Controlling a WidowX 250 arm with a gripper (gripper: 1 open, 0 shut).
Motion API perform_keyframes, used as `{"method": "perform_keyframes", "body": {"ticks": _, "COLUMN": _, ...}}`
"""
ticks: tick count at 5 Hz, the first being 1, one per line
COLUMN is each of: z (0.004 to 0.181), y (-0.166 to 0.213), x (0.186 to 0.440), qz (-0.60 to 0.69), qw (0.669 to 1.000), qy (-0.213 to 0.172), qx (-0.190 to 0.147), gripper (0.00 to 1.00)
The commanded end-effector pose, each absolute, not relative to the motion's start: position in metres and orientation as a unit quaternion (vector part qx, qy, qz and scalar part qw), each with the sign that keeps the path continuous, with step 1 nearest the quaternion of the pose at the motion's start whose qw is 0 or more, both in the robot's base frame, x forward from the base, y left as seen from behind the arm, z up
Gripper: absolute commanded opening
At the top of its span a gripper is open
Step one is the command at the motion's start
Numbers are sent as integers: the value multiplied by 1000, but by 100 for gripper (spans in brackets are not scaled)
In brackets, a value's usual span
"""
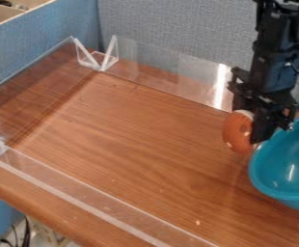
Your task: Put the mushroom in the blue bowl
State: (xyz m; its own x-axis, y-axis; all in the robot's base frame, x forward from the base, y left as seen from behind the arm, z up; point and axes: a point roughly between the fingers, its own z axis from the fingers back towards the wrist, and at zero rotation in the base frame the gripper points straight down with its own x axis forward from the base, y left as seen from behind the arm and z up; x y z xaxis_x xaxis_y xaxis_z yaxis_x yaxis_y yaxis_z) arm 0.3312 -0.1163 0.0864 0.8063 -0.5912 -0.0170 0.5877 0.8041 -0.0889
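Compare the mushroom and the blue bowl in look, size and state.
The mushroom has an orange-brown cap, while the bowl is glossy teal-blue. The mushroom is far smaller than the bowl. The mushroom is held by the end effector; the bowl is not gripped, and sits at the right edge of the view. Both have rounded shapes.
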Motion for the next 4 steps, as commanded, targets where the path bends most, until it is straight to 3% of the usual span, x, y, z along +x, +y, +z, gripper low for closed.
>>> {"method": "perform_keyframes", "body": {"ticks": 1, "z": 131, "y": -127, "x": 328, "qz": -355, "qw": 933, "qy": -34, "qx": -41, "gripper": 0}}
{"method": "perform_keyframes", "body": {"ticks": 4, "z": 145, "y": -154, "x": 321, "qz": -435, "qw": 898, "qy": -40, "qx": -48, "gripper": 0}}
